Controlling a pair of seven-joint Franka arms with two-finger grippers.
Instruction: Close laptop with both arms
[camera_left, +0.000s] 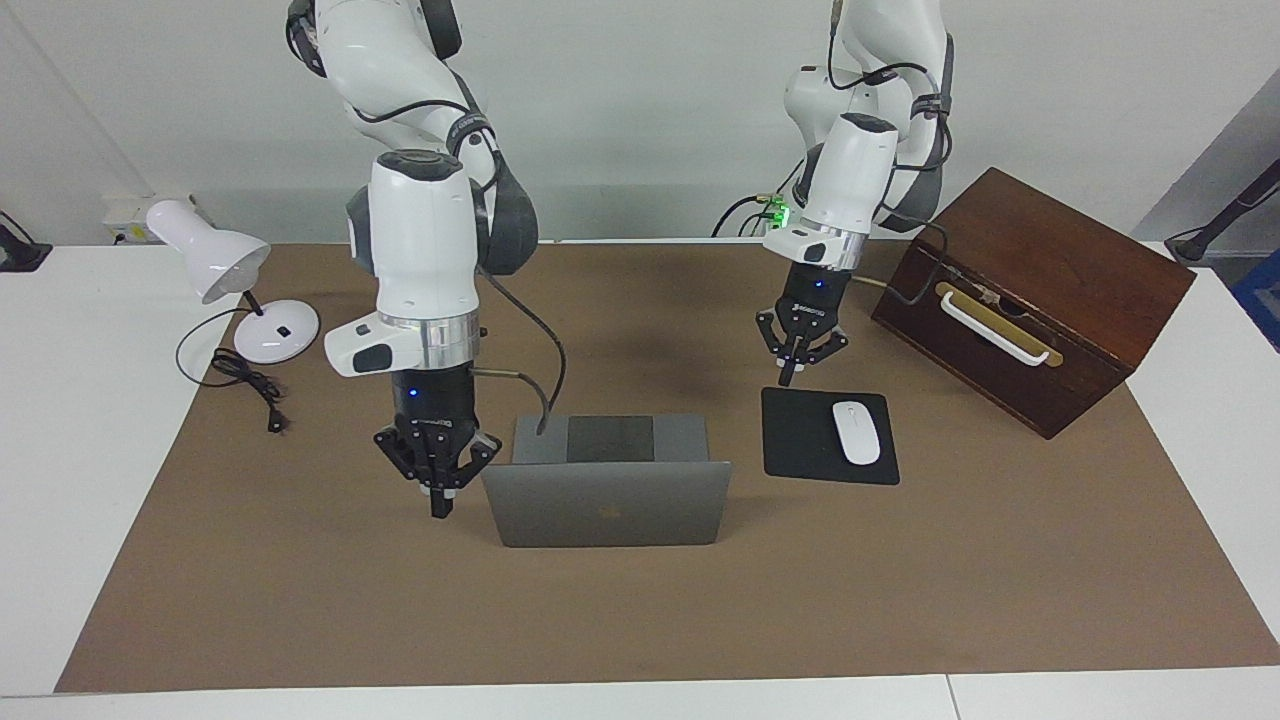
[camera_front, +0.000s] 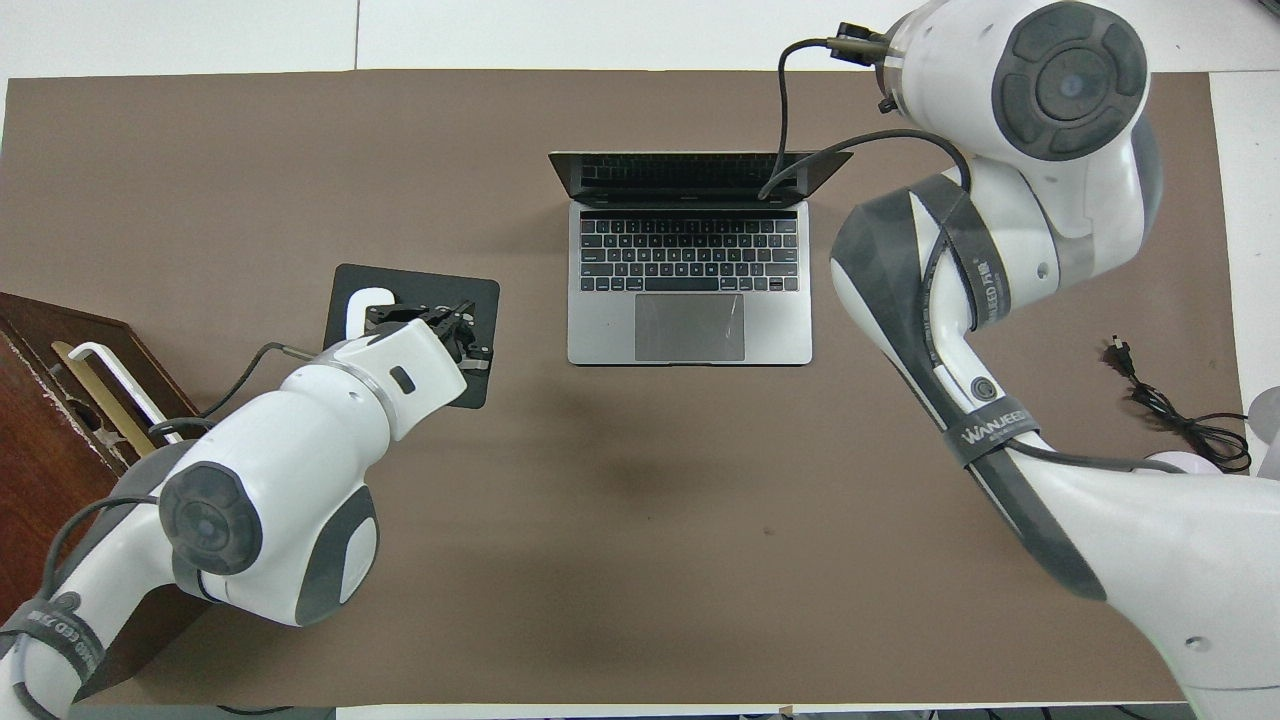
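Brown matting (camera_left: 900, 600) covers the white table (camera_left: 60, 480), with a plain pale wall at the robots' end. The laptop (camera_left: 608, 515) stands open at the middle of the mat, its lid upright with the back toward the facing camera and its keyboard toward the robots. The right arm (camera_left: 420, 240) bends down from its base, wrist tilted, and its right gripper (camera_left: 438, 505) hangs just beside the lid's edge at the right arm's end, fingertips pressed together and pointing down. The left arm (camera_left: 850, 170) slopes down from its base; the left gripper (camera_left: 787, 378), fingertips also pressed together, hovers over the mouse pad's (camera_left: 800, 440) edge nearest the laptop, well apart from it. On the pad lies a white mouse (camera_left: 856, 432). A wooden box (camera_left: 1080, 300) sits toward the left arm's end, a desk lamp (camera_left: 215, 265) toward the right arm's.
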